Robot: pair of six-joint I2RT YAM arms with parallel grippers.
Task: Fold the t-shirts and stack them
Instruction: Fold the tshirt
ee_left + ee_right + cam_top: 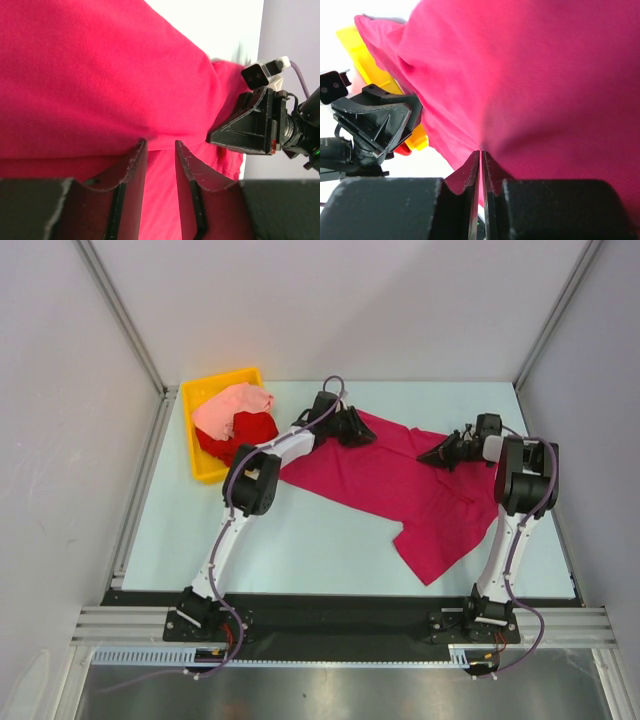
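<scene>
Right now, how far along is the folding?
Only the magenta shirt's far side looks folded in so far. The magenta shirt lies spread out, the right claw shut on top of it, the left claw open beside it. The red shirt and pink shirt wait crumpled in the yellow bin.

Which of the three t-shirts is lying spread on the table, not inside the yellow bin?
The magenta-crimson t-shirt: it lies spread across the table, while the bright red t-shirt and the salmon-pink t-shirt are bunched in the yellow bin.
</scene>
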